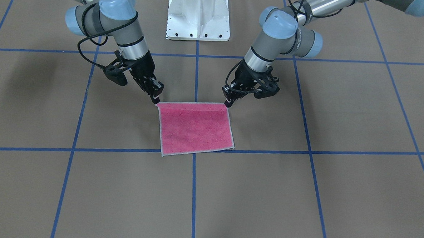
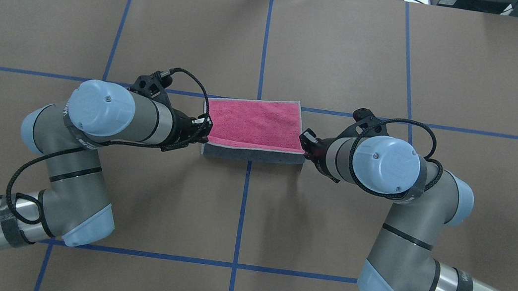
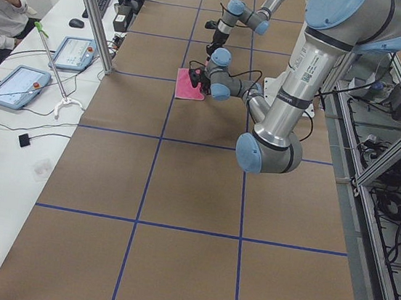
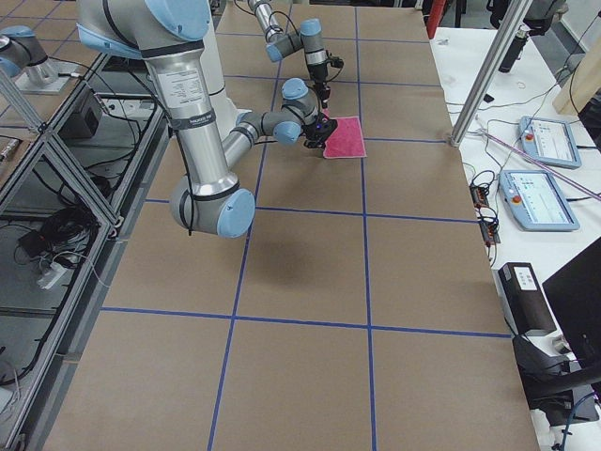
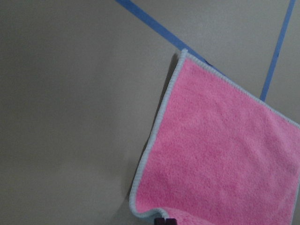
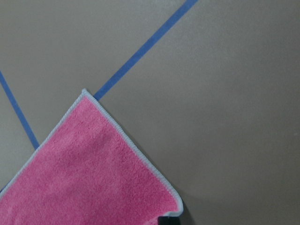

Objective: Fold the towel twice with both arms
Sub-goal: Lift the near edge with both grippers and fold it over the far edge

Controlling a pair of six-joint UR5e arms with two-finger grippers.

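The towel (image 1: 195, 127) lies pink face up at the table's middle (image 2: 257, 122). Its edge nearest the robot is lifted, and a strip of the dark grey underside (image 2: 253, 154) shows there. My left gripper (image 1: 228, 103) is shut on one lifted corner, on the left in the overhead view (image 2: 206, 131). My right gripper (image 1: 156, 100) is shut on the other lifted corner (image 2: 305, 144). The far edge rests on the table. Both wrist views show the pink face with grey edging (image 5: 220, 154) (image 6: 89, 168) hanging down from the fingers.
The white pedestal base (image 1: 198, 14) stands behind the towel, between the arms. Blue tape lines (image 1: 193, 189) cross the brown table cover. In the exterior left view an operator (image 3: 2, 8) and tablets (image 3: 11, 85) are along the table's far side.
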